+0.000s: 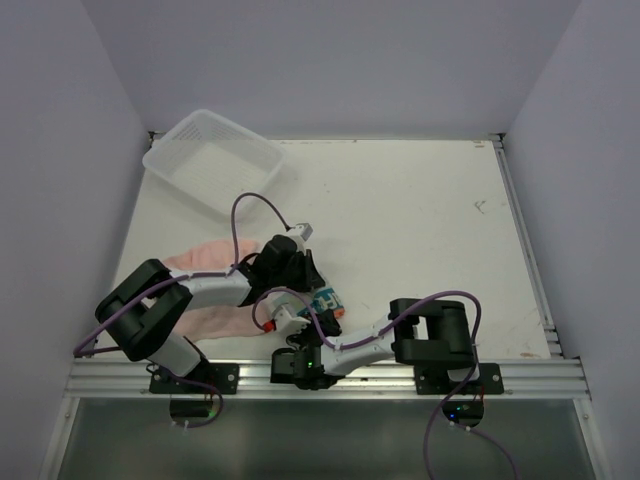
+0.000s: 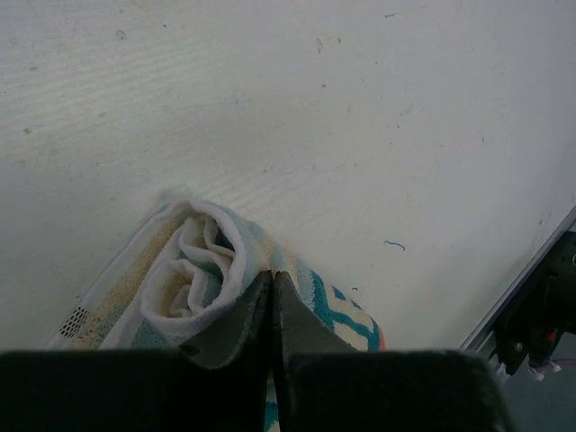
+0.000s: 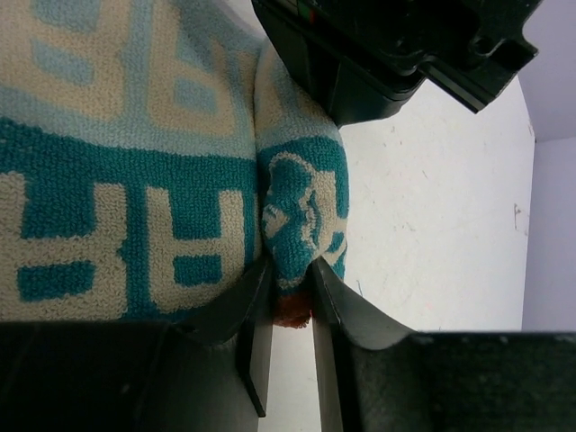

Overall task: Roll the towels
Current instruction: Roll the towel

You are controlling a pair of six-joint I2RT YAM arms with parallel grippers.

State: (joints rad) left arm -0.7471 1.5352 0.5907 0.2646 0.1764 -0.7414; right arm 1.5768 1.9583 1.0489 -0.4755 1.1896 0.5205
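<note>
The printed white and teal towel [image 1: 326,300] lies near the front of the table, rolled into a spiral [image 2: 193,270] with an orange edge. My left gripper [image 2: 271,275] is shut, its tips together and resting on top of the roll's open end [image 1: 303,278]. My right gripper [image 3: 290,270] is slightly open around a fold at the towel's [image 3: 117,180] other end, the orange edge between its fingers [image 1: 308,312]. The pale pink towel [image 1: 205,255] lies flat to the left, partly under the left arm.
A white mesh basket [image 1: 175,133] sits tilted at the back left corner. The left arm's black body [image 3: 387,54] hangs just beyond the right gripper. The metal front rail [image 2: 531,270] runs close by. White walls enclose the table [image 1: 420,230].
</note>
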